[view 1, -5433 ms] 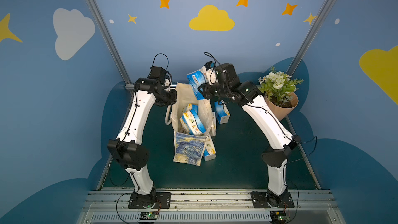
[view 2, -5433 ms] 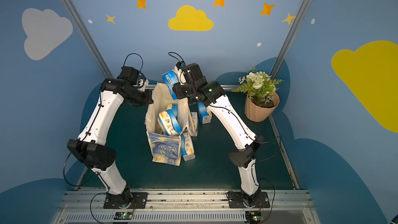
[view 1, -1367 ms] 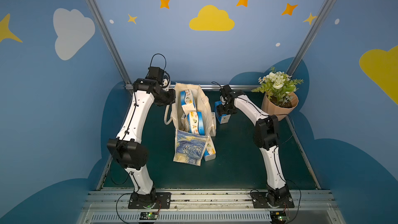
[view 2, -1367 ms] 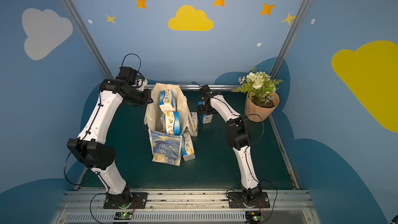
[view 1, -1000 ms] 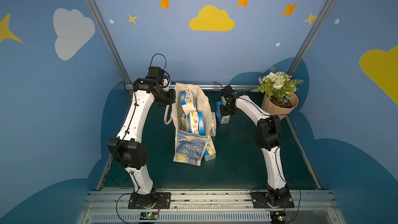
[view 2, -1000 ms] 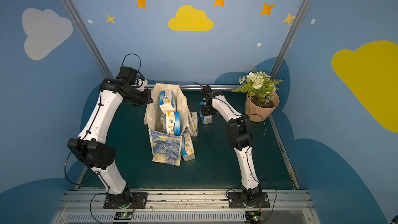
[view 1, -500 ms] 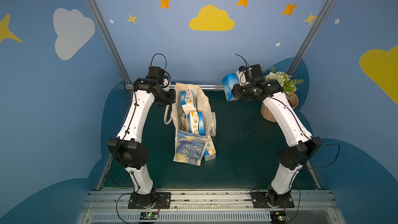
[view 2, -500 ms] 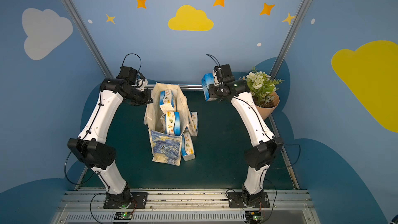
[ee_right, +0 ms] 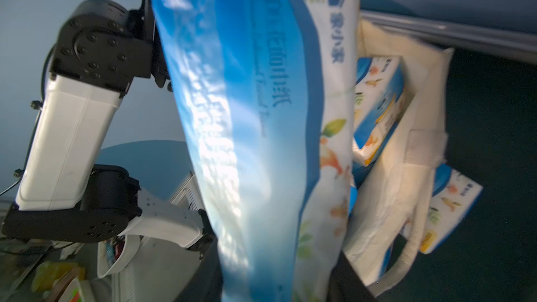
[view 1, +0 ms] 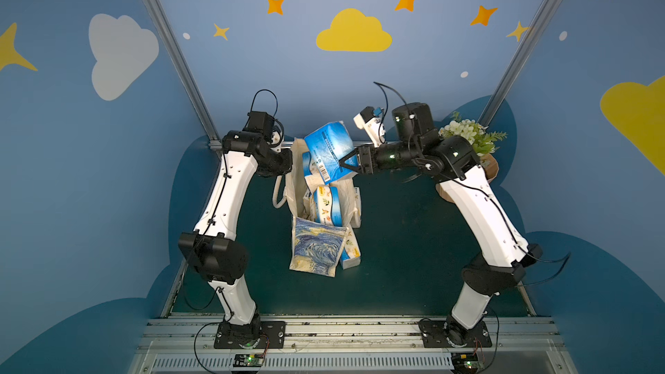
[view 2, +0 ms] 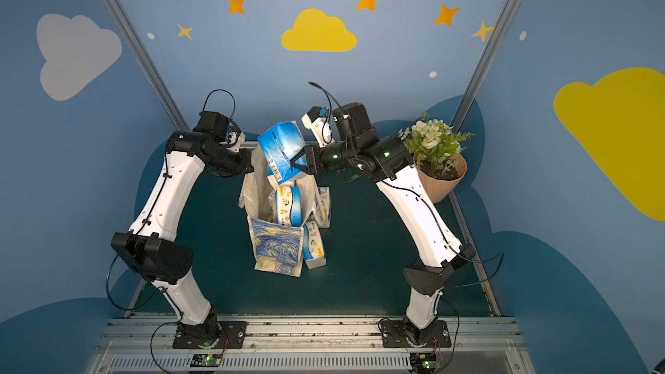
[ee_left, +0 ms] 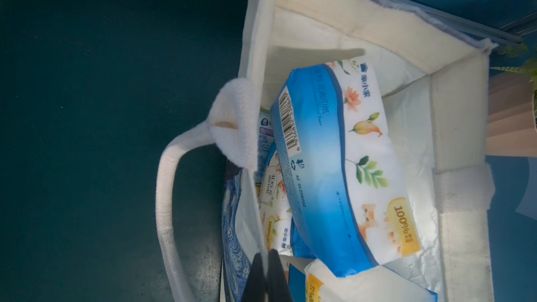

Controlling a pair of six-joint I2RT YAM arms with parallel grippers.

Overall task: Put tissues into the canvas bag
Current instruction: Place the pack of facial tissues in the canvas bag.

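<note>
Gripping one tissue pack [view 1: 329, 152], right hand [view 1: 341, 164] holds it over canvas bag [view 1: 316, 251] mouth; left hand [ee_left: 266, 260] closed, pinching bag rim; further packs [view 1: 325, 205] inside.

tissue pack [view 2: 280, 151] held above canvas bag [view 2: 275, 250]

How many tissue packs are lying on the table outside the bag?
2: one tissue pack beside the canvas bag's painted front, another pack by its right side. Others may be hidden behind it.

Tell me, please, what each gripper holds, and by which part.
The right gripper holds a tissue pack by one end; the left gripper pinches the bag's rim.
</note>
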